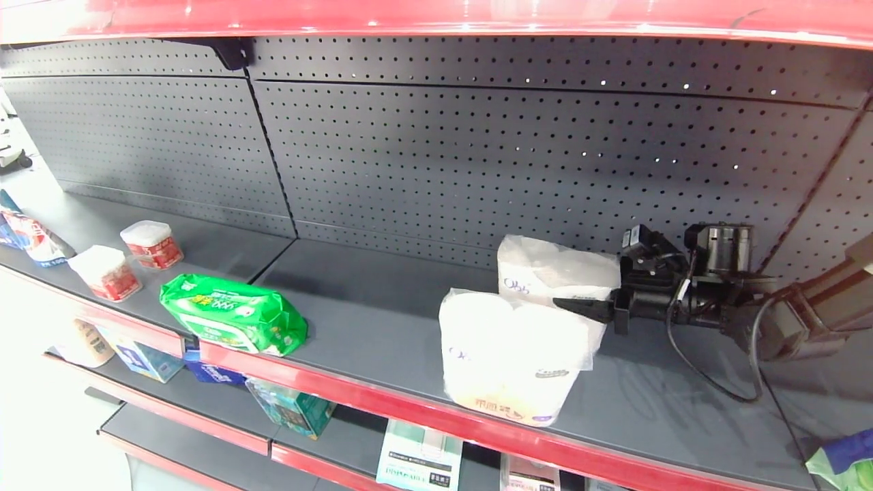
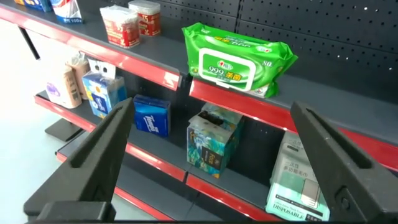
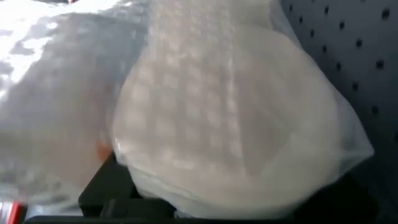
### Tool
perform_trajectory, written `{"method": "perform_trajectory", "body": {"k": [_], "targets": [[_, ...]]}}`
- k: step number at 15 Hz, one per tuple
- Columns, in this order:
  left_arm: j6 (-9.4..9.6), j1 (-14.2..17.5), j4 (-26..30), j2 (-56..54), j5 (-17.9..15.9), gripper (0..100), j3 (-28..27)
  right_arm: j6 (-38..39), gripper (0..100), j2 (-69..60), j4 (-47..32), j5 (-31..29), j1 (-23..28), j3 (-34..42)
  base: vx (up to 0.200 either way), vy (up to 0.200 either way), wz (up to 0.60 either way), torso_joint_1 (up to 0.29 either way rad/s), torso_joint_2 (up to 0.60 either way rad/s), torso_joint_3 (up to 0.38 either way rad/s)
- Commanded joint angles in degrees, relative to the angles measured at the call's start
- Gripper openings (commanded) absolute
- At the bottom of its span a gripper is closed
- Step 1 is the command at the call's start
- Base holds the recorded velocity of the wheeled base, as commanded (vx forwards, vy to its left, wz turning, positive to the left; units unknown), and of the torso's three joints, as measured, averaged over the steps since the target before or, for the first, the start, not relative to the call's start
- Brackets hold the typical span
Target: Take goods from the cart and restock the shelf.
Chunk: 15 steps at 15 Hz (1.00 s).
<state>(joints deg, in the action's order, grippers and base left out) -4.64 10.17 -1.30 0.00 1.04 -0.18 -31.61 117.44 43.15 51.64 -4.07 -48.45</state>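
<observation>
Two white tissue roll packs stand on the dark shelf board (image 1: pixel 382 293): the front pack (image 1: pixel 511 354) near the red edge and the rear pack (image 1: pixel 552 266) close to the pegboard. My right gripper (image 1: pixel 586 308) comes in from the right and lies against the rear pack, just above the front one. The right wrist view has that rear pack (image 3: pixel 236 118) pressed close to the camera. My left gripper (image 2: pixel 211 106) is open and holds nothing, out in front of the shelf below the green wipes pack (image 2: pixel 236 59).
The green wipes pack (image 1: pixel 235 314) lies at the shelf's front edge left of centre. Two red-and-white tubs (image 1: pixel 129 259) and a pouch (image 1: pixel 34 239) stand farther left. Boxed goods (image 2: pixel 214 140) stand spaced out on the shelf below. A green-blue pack (image 1: pixel 842 464) is at the lower right.
</observation>
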Motion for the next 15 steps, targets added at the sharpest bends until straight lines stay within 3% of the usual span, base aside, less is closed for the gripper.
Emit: {"method": "perform_trajectory", "body": {"k": [1,4,15], "targets": [[-0.01,0.0,0.0,0.0,0.0,100,0.0,-0.3,0,0.6,-0.4,0.0,1.0,1.3,0.0,0.0,0.0,0.0,0.0,0.0],[-0.01,0.0,0.0,0.0,0.0,100,0.0,-3.6,0,1.6,-0.1,1.3,1.4,2.0,0.0,0.0,0.0,0.0,0.0,0.0],[-0.01,0.0,0.0,0.0,0.0,100,0.0,-3.7,0,3.9,0.1,4.3,-0.5,-3.5,0.0,0.0,0.0,0.0,0.0,0.0]]}}
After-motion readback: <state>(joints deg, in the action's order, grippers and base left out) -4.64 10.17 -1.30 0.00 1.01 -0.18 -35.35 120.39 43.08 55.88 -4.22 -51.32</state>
